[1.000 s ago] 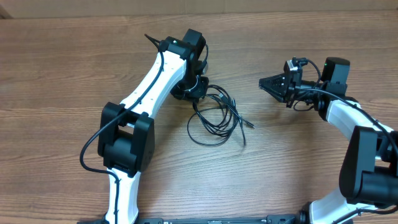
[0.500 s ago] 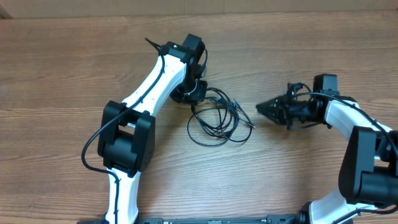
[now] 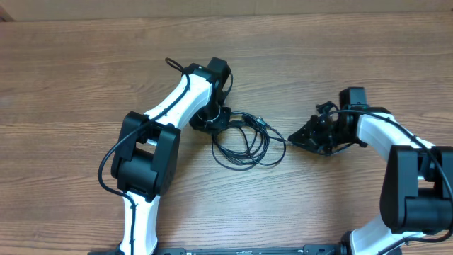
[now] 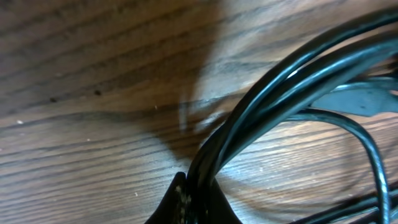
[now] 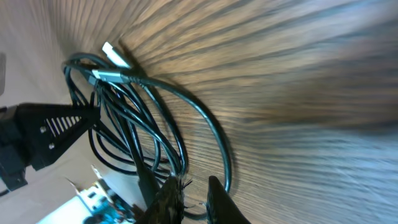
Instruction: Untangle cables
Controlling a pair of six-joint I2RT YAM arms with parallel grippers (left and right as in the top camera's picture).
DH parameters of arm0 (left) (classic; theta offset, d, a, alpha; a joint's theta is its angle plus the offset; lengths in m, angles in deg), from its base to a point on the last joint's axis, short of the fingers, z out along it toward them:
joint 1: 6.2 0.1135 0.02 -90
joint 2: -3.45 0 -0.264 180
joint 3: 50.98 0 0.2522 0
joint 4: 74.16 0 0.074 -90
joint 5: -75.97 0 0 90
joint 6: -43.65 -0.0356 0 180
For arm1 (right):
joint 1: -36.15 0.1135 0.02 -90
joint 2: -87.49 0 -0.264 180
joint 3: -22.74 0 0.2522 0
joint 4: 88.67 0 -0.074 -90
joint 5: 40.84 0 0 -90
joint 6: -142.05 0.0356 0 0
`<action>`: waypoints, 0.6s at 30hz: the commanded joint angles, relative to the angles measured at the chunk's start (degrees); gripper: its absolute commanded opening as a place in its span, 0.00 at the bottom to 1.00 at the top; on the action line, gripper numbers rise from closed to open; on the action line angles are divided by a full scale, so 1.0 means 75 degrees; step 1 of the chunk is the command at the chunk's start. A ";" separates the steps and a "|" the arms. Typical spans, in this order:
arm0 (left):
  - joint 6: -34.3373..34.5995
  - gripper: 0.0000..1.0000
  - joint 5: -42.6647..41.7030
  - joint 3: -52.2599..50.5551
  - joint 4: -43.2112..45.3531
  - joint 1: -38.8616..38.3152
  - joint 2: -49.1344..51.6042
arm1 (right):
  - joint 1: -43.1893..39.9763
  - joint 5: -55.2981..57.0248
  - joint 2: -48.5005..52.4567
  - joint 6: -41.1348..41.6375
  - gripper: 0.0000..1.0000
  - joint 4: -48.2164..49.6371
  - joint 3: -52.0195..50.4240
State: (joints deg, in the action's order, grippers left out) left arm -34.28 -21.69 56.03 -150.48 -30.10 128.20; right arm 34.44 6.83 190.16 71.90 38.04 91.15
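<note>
Glossy black rubbery cables (image 4: 292,74), matt wood-grain table (image 3: 71,85)

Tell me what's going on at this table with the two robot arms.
Two robot arms are working on a tangle of thin black cables lying on a wooden table. The left claw is shut on a bunch of strands at the tangle's left edge. The right claw has its tips at the tangle's right edge, jaws close together; whether it has hold of a strand isn't clear. The cables are not yet separated.
</note>
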 commanded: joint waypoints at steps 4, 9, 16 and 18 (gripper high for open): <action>0.0166 0.04 0.0093 -0.0289 0.0221 0.0009 0.0041 | 0.0606 0.0554 0.0000 0.0475 0.13 0.0560 0.0012; 0.0166 0.04 0.0076 -0.0323 0.0353 0.0006 0.0044 | 0.1003 0.0493 0.0000 0.0918 0.13 0.0781 0.0012; 0.0050 0.04 -0.0501 -0.0321 0.0679 -0.0020 0.0041 | 0.1746 0.0495 0.0000 0.1192 0.12 0.0793 0.0012; -0.0356 0.04 -0.1049 -0.0315 0.0772 -0.0017 0.0020 | 0.1941 0.0495 0.0000 0.1346 0.12 0.0845 0.0012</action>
State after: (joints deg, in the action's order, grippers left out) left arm -34.65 -23.44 54.31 -145.59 -30.07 128.20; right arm 47.18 10.42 190.16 79.60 43.76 91.15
